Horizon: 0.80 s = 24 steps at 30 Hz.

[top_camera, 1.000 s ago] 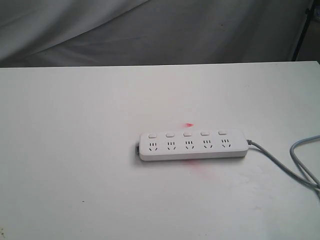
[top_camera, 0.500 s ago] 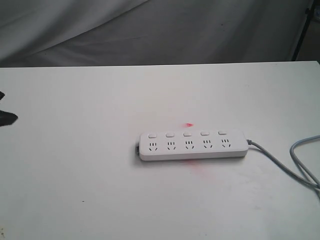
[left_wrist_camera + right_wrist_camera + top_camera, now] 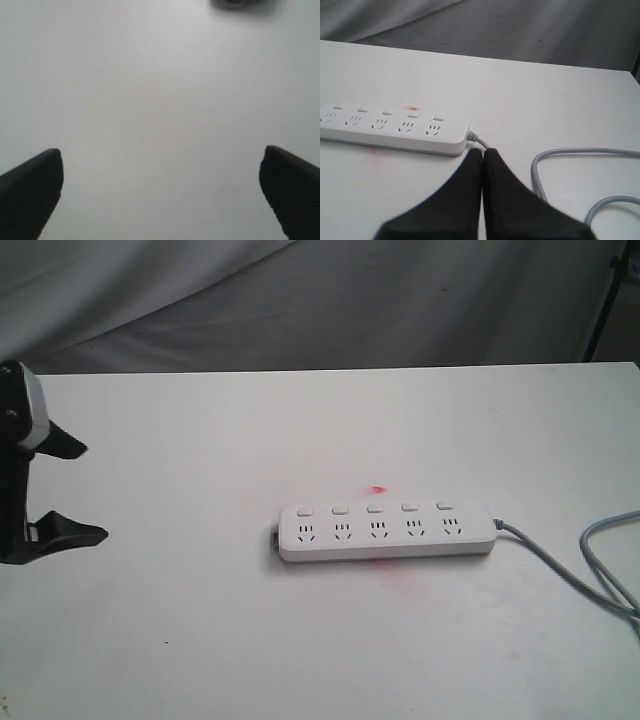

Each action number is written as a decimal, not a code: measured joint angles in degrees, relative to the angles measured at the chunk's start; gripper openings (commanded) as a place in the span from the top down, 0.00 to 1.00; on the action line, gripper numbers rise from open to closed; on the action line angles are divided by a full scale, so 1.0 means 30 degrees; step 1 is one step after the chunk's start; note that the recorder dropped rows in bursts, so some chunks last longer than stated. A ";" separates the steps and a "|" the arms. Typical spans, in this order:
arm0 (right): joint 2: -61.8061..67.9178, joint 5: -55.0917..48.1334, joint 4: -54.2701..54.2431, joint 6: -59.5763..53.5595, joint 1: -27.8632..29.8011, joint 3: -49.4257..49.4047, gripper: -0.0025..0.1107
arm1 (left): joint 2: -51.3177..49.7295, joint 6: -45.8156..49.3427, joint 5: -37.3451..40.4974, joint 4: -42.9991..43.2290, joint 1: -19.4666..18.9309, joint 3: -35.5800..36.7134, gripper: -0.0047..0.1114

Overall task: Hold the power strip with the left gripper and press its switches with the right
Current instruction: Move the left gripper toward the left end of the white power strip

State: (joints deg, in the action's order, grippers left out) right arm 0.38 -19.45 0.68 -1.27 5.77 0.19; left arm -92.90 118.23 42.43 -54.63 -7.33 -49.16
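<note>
The white power strip [image 3: 385, 531] lies flat on the white table, its five switches [image 3: 373, 508] in a row above the sockets and its grey cable [image 3: 570, 575] trailing off to the right. My left gripper [image 3: 85, 490] stands open at the far left edge of the exterior view, well apart from the strip. In the left wrist view its two black fingertips [image 3: 35, 187] frame bare table. My right gripper [image 3: 483, 152] is shut with nothing in it, well away from the cable end of the power strip [image 3: 395, 127]. It does not show in the exterior view.
The grey cable [image 3: 570, 170] loops on the table beside the right gripper. A pink smudge [image 3: 395, 580] marks the table by the strip. Grey cloth [image 3: 300, 300] hangs behind the table's far edge. A dark blurred shape [image 3: 235, 4] sits at the left wrist view's border.
My left gripper has come into the exterior view from the left edge, moving right toward the strip with its jaws open. The power strip has not moved.
</note>
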 measured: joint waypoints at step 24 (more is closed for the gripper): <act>0.0000 0.0000 0.0000 0.0000 0.0000 0.0000 0.98 | -0.8282 0.0483 0.4289 -0.1889 0.4547 -0.7075 0.06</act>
State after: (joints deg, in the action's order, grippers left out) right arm 0.38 -19.45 0.68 -1.27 5.77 0.19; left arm -117.75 119.68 55.29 -60.29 6.31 -70.38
